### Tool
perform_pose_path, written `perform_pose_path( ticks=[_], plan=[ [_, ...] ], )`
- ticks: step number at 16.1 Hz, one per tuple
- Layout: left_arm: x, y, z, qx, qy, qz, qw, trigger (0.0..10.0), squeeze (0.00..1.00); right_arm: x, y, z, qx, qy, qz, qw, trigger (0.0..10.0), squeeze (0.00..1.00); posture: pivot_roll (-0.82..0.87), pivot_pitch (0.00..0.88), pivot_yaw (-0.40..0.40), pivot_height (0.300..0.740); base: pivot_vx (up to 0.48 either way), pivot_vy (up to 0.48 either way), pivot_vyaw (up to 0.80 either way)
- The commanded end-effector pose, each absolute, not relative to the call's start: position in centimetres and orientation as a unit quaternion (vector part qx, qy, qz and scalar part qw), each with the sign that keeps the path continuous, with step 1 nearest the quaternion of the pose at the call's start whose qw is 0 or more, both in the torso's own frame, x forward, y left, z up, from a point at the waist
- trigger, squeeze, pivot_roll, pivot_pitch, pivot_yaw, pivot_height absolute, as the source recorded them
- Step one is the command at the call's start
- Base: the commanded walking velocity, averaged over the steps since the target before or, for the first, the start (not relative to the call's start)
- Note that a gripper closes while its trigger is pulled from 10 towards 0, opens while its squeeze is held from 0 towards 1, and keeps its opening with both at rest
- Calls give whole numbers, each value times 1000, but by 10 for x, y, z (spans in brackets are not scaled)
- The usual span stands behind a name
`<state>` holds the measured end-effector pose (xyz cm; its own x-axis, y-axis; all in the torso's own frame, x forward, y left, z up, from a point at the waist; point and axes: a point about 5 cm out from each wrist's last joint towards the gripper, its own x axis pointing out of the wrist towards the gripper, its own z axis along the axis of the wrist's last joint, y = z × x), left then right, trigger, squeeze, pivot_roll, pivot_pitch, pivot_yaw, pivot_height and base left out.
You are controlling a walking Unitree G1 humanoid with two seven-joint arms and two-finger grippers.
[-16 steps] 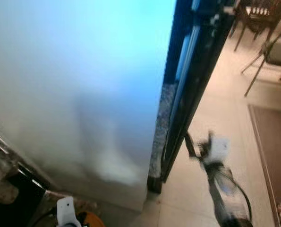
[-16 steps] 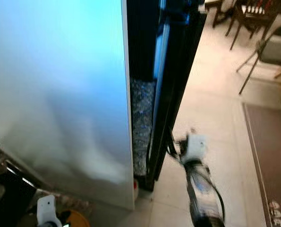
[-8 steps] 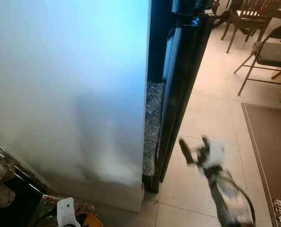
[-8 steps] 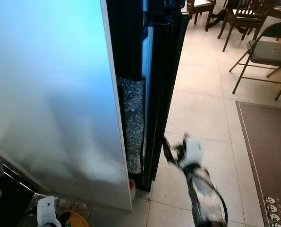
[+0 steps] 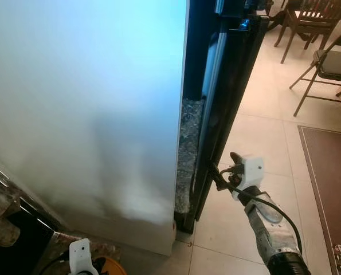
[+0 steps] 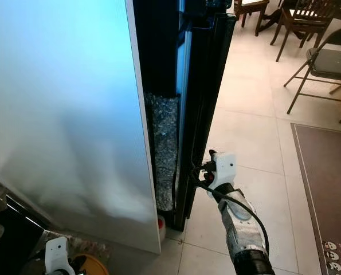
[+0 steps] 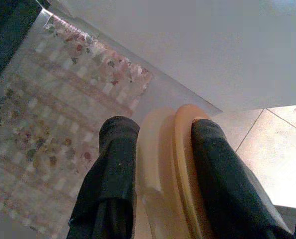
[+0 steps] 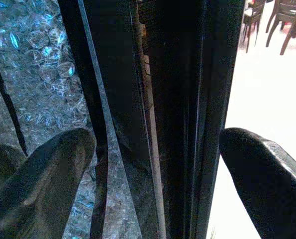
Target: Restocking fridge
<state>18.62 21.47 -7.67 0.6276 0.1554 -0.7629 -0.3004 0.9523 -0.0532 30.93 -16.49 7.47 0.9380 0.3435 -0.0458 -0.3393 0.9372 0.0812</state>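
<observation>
The fridge shows as a broad white side panel [image 5: 84, 103] with its black door [image 5: 227, 103] edge-on and slightly ajar beside it. Bubble wrap [image 5: 187, 149] fills the gap between them. My right gripper [image 5: 224, 168] is open at the door's edge, low down. In the right wrist view the right gripper [image 8: 152, 184] has its fingers on either side of that black edge, without clamping it. My left gripper [image 7: 157, 164] hangs low at the bottom left, shut on a pale orange round container [image 7: 172, 169], also seen as the orange container [image 5: 110, 266] in the eye view.
A folding chair [image 5: 330, 63] and wooden chairs [image 5: 313, 11] stand on the tiled floor at the back right. A brown mat [image 5: 330, 183] lies to the right. A patterned rug [image 7: 48, 99] is under my left gripper. A dark counter edge [image 5: 10, 212] sits at the lower left.
My right arm has swung left and forward until its open fingers straddle the black door edge. The camera has also shifted a little. The left gripper keeps its hold.
</observation>
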Motion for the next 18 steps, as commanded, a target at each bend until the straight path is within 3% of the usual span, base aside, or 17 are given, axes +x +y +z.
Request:
perform_pose_path(
  ticks=[1,13,18],
  plan=[
    [168,211,-87,-88,449,121,881,10000,0,314,-165,78,25,25,177,984,10000,0,-64,58,19,740,0,0,0],
    [167,209,-88,-90,450,119,880,10000,0,343,-155,101,-2,-12,172,985,10000,0,-64,57,19,740,0,0,0],
    [166,209,-88,-89,452,118,880,10000,0,335,-177,94,-3,-21,92,996,10000,0,-68,56,20,740,0,0,0]
  ],
)
